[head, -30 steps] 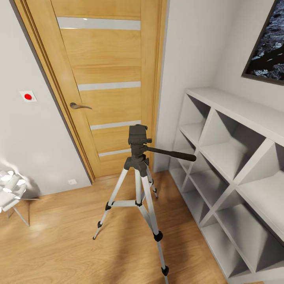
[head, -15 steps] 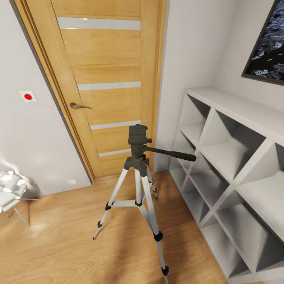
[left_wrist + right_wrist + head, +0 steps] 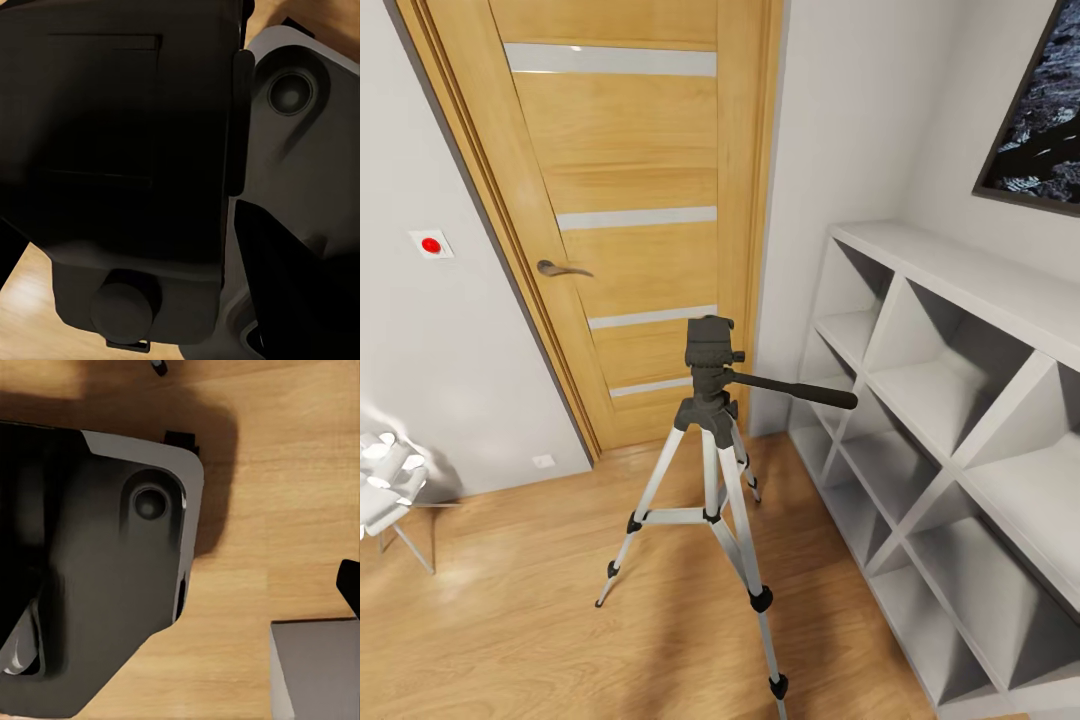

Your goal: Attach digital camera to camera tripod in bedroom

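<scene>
Silver legs splayed on the plank floor (image 3: 510, 620): the tripod (image 3: 710, 460) was planted between the door (image 3: 630, 200) and the white shelving (image 3: 960, 420), its black head bare, its handle pointed toward the shelves. A dark boxy body, judged to be the camera (image 3: 120, 150), was pressed close before the left wrist lens; the left pincer was holding it. The camera would best be brought level, squarely over the head, then lowered slowly.

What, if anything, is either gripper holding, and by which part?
The left gripper is holding the camera by its body. A black boxy object looms close in the left wrist view.
</scene>
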### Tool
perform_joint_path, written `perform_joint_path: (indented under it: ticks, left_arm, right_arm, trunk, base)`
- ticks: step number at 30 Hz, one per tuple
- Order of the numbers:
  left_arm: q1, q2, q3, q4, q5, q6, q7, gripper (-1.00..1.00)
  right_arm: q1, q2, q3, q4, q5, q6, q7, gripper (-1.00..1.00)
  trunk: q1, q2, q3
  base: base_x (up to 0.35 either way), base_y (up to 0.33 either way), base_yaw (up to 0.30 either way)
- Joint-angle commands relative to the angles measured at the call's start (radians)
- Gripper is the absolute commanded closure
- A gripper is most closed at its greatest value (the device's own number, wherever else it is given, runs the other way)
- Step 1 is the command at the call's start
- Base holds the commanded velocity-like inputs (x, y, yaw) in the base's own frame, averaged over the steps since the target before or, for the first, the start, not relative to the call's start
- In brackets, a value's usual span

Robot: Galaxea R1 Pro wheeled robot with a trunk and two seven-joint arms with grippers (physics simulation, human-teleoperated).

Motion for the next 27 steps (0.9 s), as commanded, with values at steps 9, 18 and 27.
perform_joint_path:
  ticks: [9,18,27]
  left_arm:
    - [0.000,0.000,0.000,0.000,-0.001,-0.001,0.001,1.00]
    - [0.000,0.000,0.000,-0.001,-0.001,-0.002,0.001,1.00]
    - [0.000,0.000,0.000,0.000,-0.001,-0.002,0.001,1.00]
  right_arm:
    - [-0.001,0.000,-0.006,-0.061,0.011,0.033,0.063,-1.00]
    - [-0.001,0.006,-0.011,-0.434,0.002,0.114,0.072,-1.00]
    - [-0.001,0.009,-0.001,-0.744,-0.050,0.258,0.168,-1.00]
  trunk:
    - [0.000,-0.002,-0.002]
    - [0.000,-0.002,-0.002]
    - [0.000,-0.002,-0.002]
  base:
    - [0.000,0.000,0.000]
    - [0.000,0.000,0.000]
    - [0.000,0.000,0.000]
